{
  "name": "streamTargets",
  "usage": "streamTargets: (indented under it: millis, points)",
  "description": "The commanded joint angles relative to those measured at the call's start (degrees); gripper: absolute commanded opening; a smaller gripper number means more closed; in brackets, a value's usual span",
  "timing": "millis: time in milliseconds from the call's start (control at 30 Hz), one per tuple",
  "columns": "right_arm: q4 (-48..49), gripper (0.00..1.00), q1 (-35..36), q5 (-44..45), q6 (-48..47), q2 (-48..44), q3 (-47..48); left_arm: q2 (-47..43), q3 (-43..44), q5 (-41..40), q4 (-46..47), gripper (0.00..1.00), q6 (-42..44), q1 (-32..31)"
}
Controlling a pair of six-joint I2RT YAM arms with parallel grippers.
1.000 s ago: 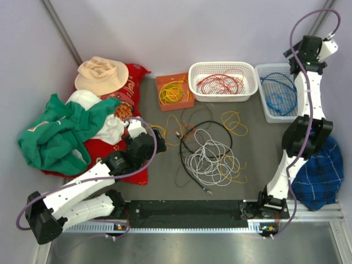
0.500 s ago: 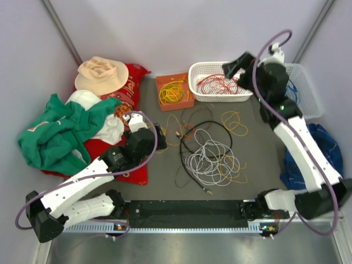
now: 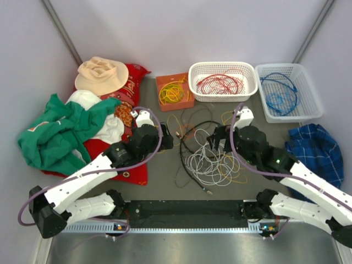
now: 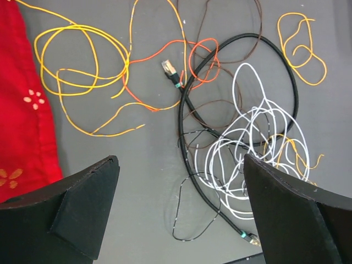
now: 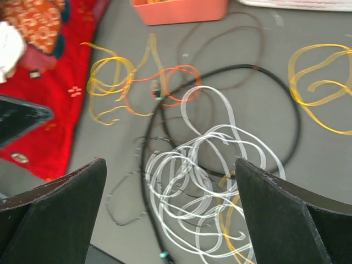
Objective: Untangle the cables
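Pile mid-table, betw. the two arms. White coil (image 4: 247, 154) in the middle, black cable (image 4: 242, 36) looped round and under it. Yellow wire (image 4: 82, 55) + orange wire (image 4: 203, 49) to the left, just beside red cloth (image 4: 22, 110).

L gripper (image 4: 180, 165): fingers spread wide, nothing held, hovering over pile's left part. R gripper (image 5: 170, 165): same, wide and empty, above the coil.

Step in hand, prob.: choosing one strand to draw free.

- Start w/ black cable, prob. stiffest of the lot, both ends in sight: plug (image 4: 169, 67) among the orange loops, far plug (image 4: 248, 237) at pile's near edge.
- Bring L down over the cable just behind the plug among the orange loops; close on that one strand only.
- Mind the orange wire crossing right there: easy to pinch both. If caught, reopen and shift along.
- Use R to hold the coil down where its turns bunch, so as not to drag the whole heap.
- Lift low, pull slow, away from the coil. Stop as soon as the coil starts sliding.
- Keep L clear of the cloth: likely snag for a wide finger.
- Leave yellow strand (image 4: 291, 148) at the coil's right edge for later; can't tell if threaded through the turns or just lying under.
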Motion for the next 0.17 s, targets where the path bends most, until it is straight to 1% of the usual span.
streamTargets:
  millis: [0,100,133]
  points:
    - [-3.66,0.99,0.58,5.48,-0.66,-5.53,-2.16,-0.74,-0.67,0.94,4.08,0.99,-1.29,0.26]
    - [-4.62,0.99,0.58,5.22,-0.31,-7.55,-3.04,1.28,1.26,-1.08,1.45,0.99,-3.40,0.26]
    - [-4.97,0.99,0.58,4.95,-0.04,-7.90,-2.70,1.81,3.01,-1.52,-1.08,0.99,-4.10,0.26]
